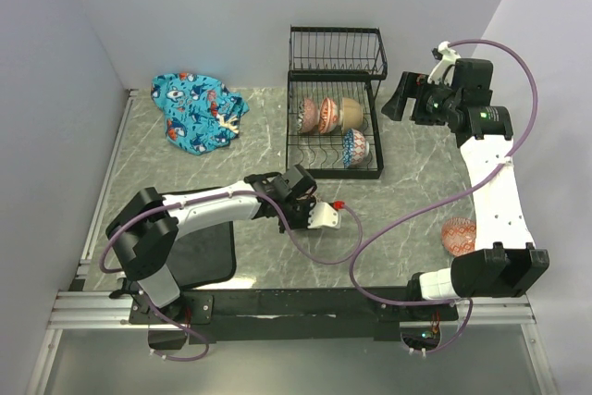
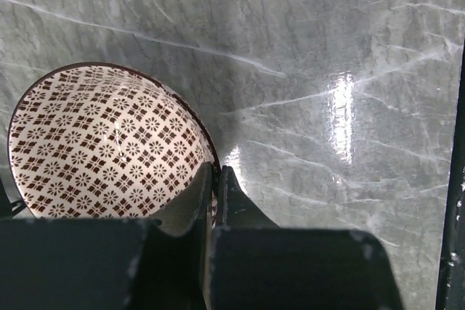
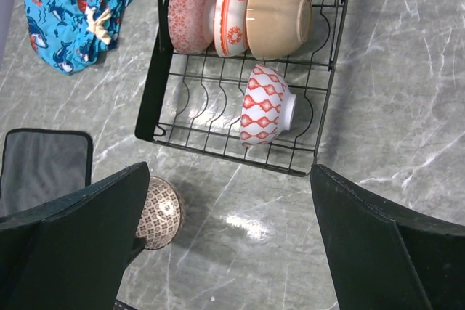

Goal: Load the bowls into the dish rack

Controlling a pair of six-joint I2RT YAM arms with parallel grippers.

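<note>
Transport step: left fingers (image 2: 190,205) pinch the patterned bowl (image 2: 102,143) by its rim; lift it toward the far dish rack (image 1: 319,156); right fingers (image 3: 87,230) spread wide.

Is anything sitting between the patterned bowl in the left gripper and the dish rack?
Nothing visible does. The left gripper is shut on the rim of the brown-and-white bowl, and only bare marble table lies between it and the dish rack.

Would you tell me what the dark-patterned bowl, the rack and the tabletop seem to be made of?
Bowl: likely glazed ceramic, a glossy highlight on its printed inside. Rack: thin black wire, probably coated metal. Tabletop: grey marble-look veining, polished enough to mirror lights; stone or laminate, cannot tell.
</note>
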